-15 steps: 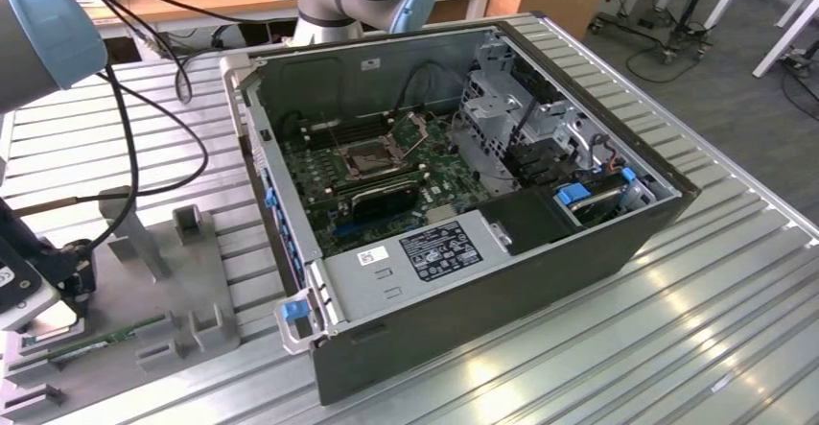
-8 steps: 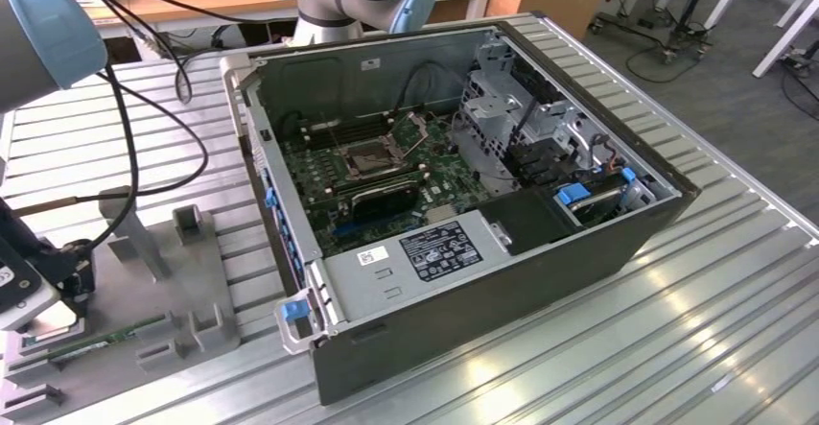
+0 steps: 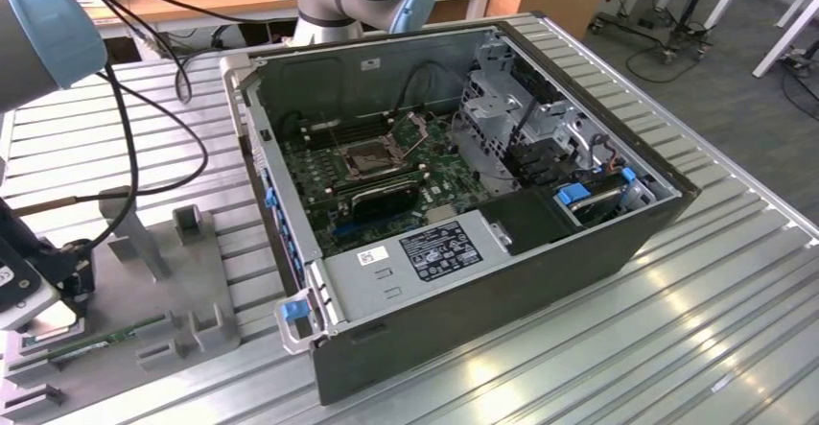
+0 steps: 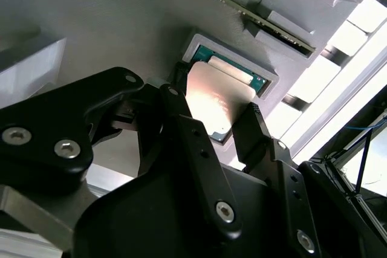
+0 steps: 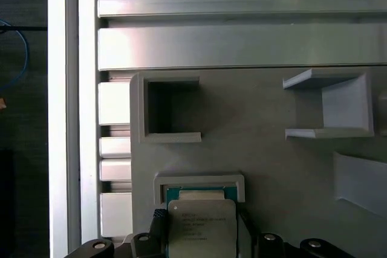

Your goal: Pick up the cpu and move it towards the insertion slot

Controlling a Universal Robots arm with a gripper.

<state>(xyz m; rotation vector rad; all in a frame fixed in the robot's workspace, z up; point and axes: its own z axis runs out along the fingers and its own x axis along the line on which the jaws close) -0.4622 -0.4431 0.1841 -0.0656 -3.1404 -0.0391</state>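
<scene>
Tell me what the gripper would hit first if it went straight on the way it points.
Most likely the cpu or the gray holder it sits in. The gripper points straight at them from close by. Which it would touch first is unclear.

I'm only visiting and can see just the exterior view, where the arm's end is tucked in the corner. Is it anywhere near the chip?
Observer: Yes. In both wrist views the hand is right at the cpu, which lies in a framed recess of the grey holder.
Visitor: What's next to that recess?
Observer: In the first wrist view, a square pocket in the same holder, dark inside.
</scene>
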